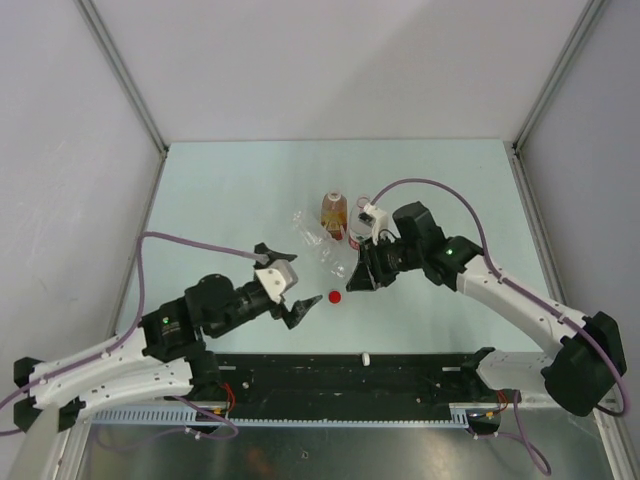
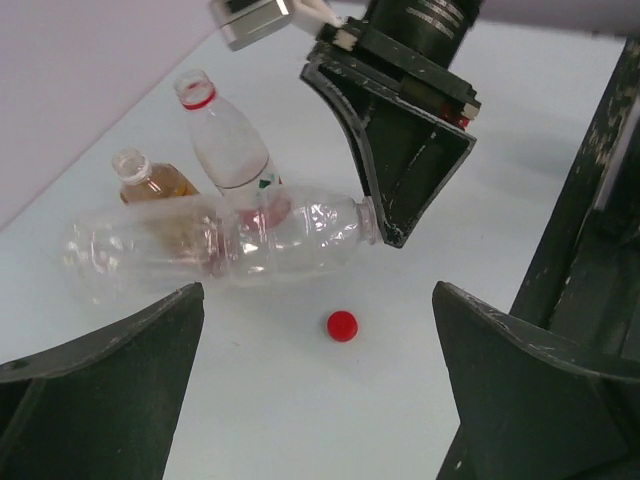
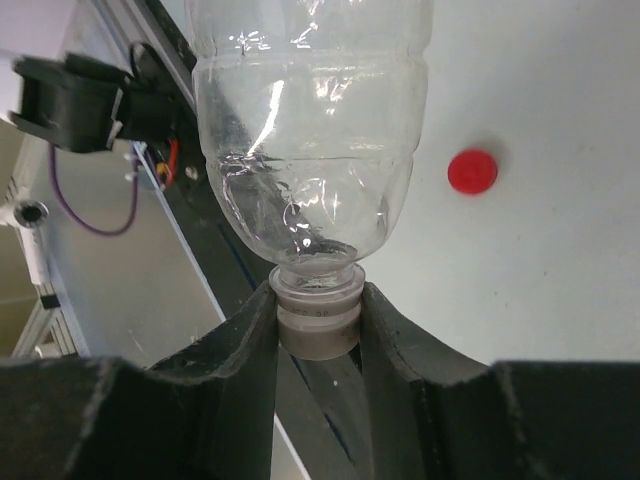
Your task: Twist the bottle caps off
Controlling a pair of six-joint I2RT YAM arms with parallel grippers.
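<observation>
— How do the bottles stand?
— The amber bottle and the labelled bottle stand upright side by side, both with open necks. The clear bottle is held in the air on its side before them, its white cap still on, pinched in the right gripper.
— And the red cap?
— It lies loose, near the clear bottle.

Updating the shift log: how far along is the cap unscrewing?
Done: red cap lies loose on the table, the labelled bottle and amber bottle both stand open-mouthed, and a white cap sits by the near rail. In hand: right pincer is shut on the raised clear bottle at its capped neck; left pincer is open, empty. Left: that one cap.
</observation>
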